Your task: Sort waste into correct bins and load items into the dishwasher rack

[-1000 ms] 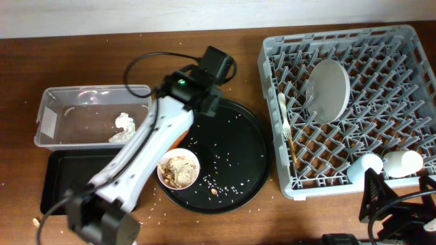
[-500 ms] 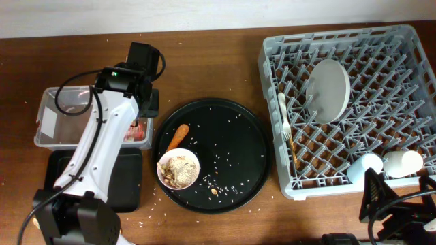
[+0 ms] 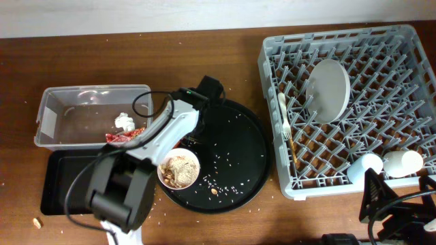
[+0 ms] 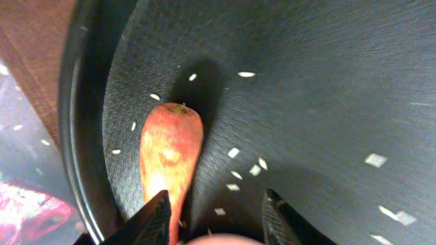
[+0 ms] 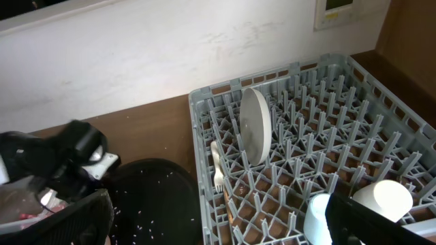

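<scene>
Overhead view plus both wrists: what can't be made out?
Overhead: carrot stick mostly hidden under the left arm.
Left wrist: the stick's near end is cut off by the bottom edge.
Overhead: chopsticks too thin to count.
Right wrist: nearer cup cut off by the bottom edge.

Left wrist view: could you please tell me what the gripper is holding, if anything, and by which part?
Nothing: the left gripper is open; the orange carrot-like stick lies on the round black tray by one finger.
</scene>
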